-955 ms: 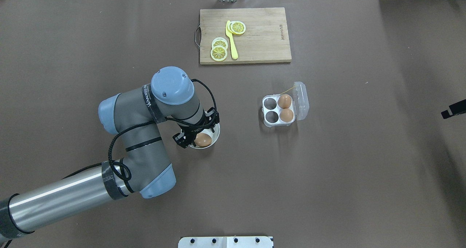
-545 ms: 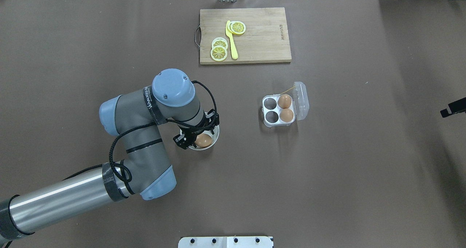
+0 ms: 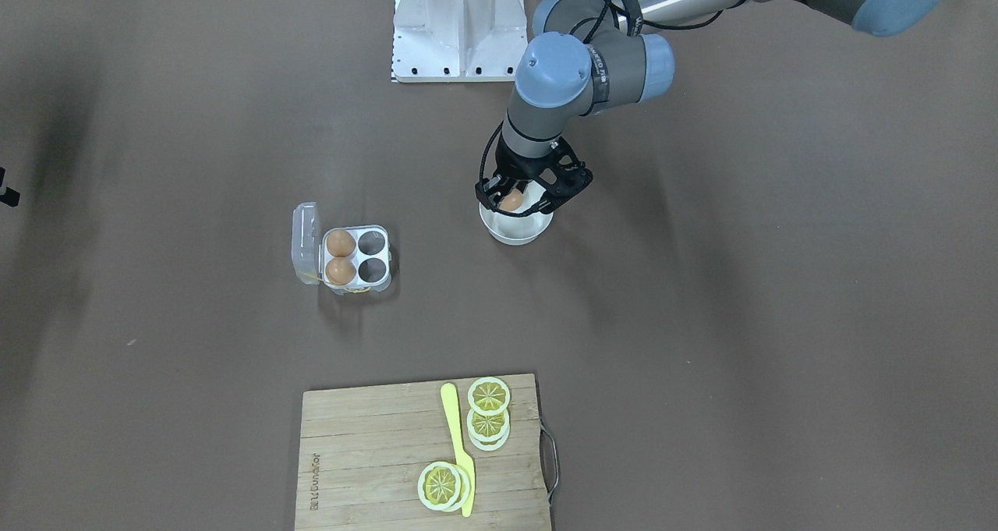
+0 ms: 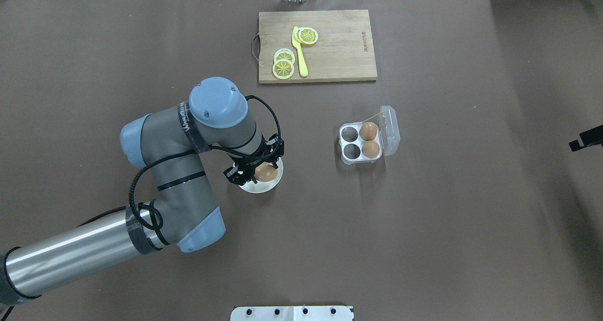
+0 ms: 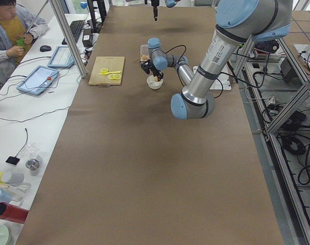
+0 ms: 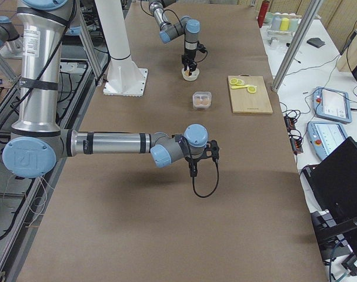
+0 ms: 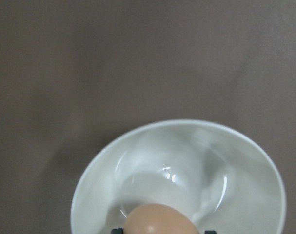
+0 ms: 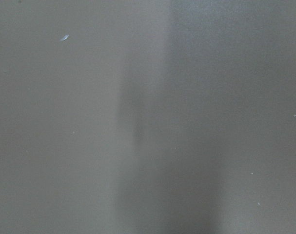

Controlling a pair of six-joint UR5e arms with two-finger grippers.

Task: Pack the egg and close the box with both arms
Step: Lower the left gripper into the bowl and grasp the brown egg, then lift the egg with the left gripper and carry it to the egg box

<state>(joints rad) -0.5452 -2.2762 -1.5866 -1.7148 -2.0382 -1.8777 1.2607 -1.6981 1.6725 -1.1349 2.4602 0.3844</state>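
Jaws of the left gripper (image 3: 521, 202) are closed on the egg (image 3: 511, 200), held just over the white bowl (image 3: 514, 235) right of centre in the front-facing view. The box (image 3: 356, 256) sits left of centre with its lid open to its left and two eggs (image 3: 340, 243) in the cells beside the lid. The cutting board (image 3: 366, 453) at the bottom carries a burnt-in brand along its left edge, too small to read. Overhead, the black band (image 4: 188, 125) on the left arm (image 4: 160, 137) bears white lettering I cannot make out, and the right gripper (image 4: 585, 140) is a black sliver cut off at the right edge, its jaws impossible to judge. From the left end, black print runs up the near silver tube (image 5: 206, 76), unreadable, and the egg is a speck above the bowl. From the right end, the right gripper hangs mid-frame over the brown table (image 6: 225, 223), too small to tell whether its jaws are apart. At the left wrist, the egg's top pokes in at the bottom edge, the bowl beneath slightly blurred. At the right wrist, only table shows, with one pale fleck (image 8: 64, 37) upper left.
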